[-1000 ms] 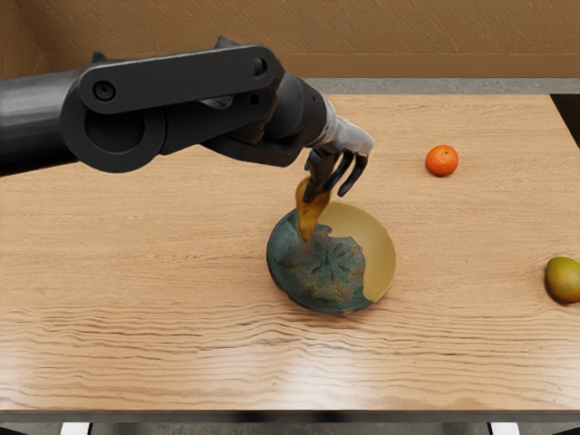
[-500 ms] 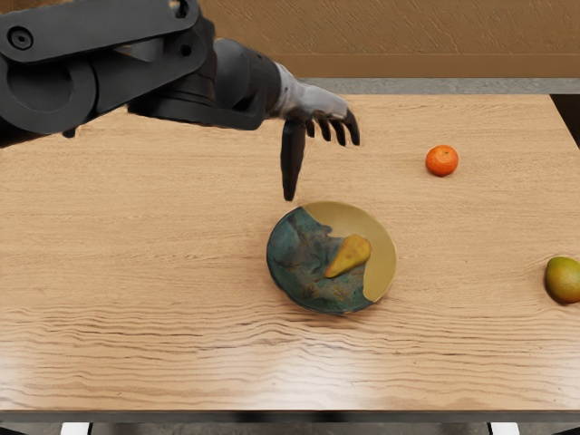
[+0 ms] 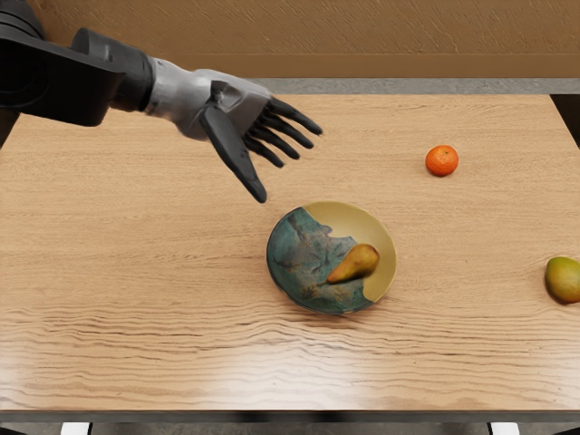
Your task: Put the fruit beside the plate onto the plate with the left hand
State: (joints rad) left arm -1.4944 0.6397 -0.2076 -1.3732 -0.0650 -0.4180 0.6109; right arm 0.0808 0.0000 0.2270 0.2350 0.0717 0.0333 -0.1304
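Your left hand (image 3: 237, 118): upper left of frame, over the desk (image 3: 136, 299), fingers spread, holding nothing. Pear (image 3: 353, 263): lying on its side on the plate (image 3: 379, 234), centre of frame, well clear of the hand. Orange (image 3: 441, 160): upper right, on the desk. Green fruit (image 3: 563, 278): right edge.

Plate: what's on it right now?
One pear lies on its side on the plate. The left hand is open above the table, apart. The surface under the pear is hidden.

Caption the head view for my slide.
Open left hand hovers beyond the plate, pear lying on it; an orange and a green fruit sit farther right.
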